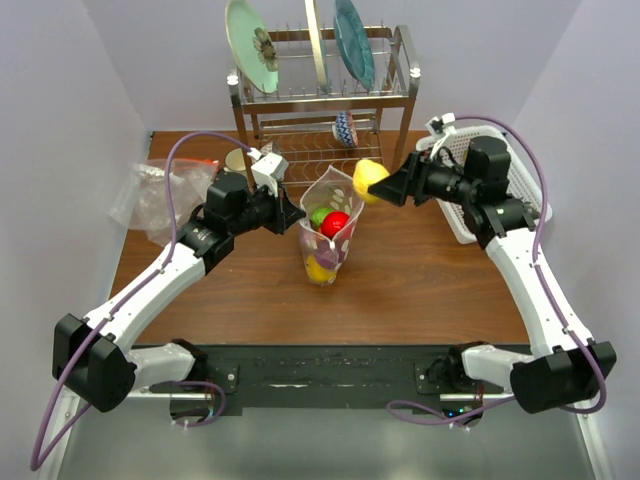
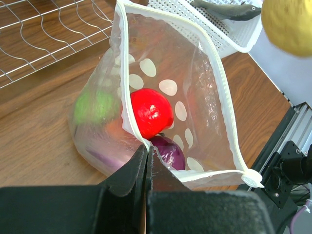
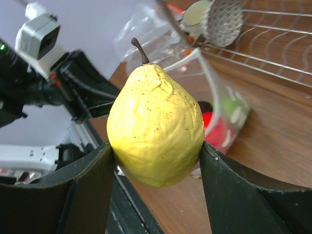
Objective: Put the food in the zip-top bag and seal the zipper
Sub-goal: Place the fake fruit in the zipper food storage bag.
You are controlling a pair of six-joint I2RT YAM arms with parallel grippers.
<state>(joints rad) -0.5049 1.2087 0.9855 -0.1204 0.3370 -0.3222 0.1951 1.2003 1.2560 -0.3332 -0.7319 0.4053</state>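
The dotted zip-top bag (image 1: 326,235) stands upright at the table's middle with its mouth open. Inside lie a red fruit (image 2: 151,113), a green one (image 2: 95,106), a purple one (image 2: 169,151) and a yellow one (image 1: 320,267). My left gripper (image 2: 146,148) is shut on the bag's white zipper edge (image 2: 127,105), holding that side up. My right gripper (image 3: 155,151) is shut on a yellow pear (image 3: 155,131), stem up, hanging just right of and above the bag's mouth (image 1: 368,180).
A metal dish rack (image 1: 325,95) with plates stands at the back. A white perforated basket (image 1: 520,185) sits at the right with a grey toy fish (image 2: 224,9) in it. Crumpled plain clear plastic (image 1: 160,195) lies at the left.
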